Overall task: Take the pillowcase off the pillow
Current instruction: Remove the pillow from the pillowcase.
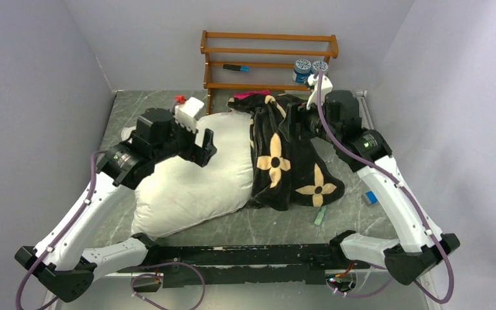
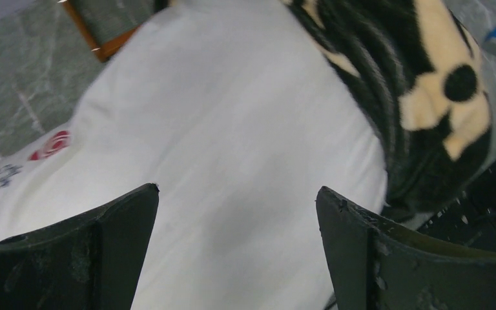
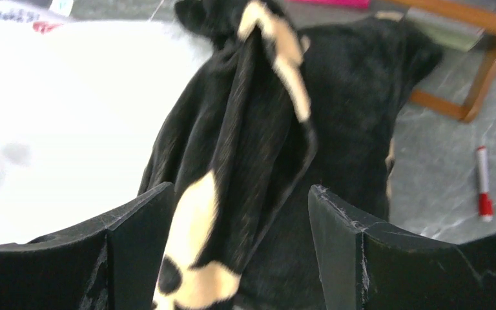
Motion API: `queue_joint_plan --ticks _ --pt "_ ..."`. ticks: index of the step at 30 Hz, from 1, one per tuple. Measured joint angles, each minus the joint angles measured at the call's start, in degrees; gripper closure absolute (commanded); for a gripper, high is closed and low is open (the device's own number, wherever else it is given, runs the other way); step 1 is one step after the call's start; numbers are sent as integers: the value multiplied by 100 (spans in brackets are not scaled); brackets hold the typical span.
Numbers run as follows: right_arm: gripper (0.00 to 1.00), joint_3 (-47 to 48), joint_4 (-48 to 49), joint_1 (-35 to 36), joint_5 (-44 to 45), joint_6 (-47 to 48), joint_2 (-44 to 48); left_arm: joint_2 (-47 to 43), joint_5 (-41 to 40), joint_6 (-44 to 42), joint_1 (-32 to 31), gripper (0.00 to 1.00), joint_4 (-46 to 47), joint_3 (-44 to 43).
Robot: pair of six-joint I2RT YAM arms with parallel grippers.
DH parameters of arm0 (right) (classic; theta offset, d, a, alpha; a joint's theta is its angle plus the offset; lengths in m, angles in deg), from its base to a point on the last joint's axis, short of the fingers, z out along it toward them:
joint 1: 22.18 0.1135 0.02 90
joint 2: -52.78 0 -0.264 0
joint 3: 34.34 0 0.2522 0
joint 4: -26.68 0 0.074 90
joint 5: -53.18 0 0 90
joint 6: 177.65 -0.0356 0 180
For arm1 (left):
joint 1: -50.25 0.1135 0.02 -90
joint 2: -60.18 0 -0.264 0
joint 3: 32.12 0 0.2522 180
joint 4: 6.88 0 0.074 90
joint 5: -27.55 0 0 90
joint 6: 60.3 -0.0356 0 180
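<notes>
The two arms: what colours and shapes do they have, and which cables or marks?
Both the left arm and the right arm have white link shells with black joints and black bases. A purple cable runs along each. A small green light glows near the right wrist. The fingers are black, flat and scuffed.

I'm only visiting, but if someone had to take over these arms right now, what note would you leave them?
Left end effector: open, above the pillow, holding nothing.
Right end effector: open over the pillowcase, not gripping.
Pillow lies bare on the left; pillowcase is heaped against its right edge.
Done: pillowcase nearly all off.
To do: check that edge, pull clear if caught.
</notes>
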Motion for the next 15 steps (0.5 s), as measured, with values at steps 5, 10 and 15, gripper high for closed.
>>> queue_joint_plan --ticks 5,10,15 --pt "22 -785 -70 752 352 -501 592 -111 -271 46 -1019 4 203 444" --pt "18 -1665 -39 1932 927 -1266 1143 -199 -608 197 -1733 4 306 1019" --pt "9 -1980 -238 2551 1554 -1899 1412 -326 -933 284 -2131 4 411 1296"
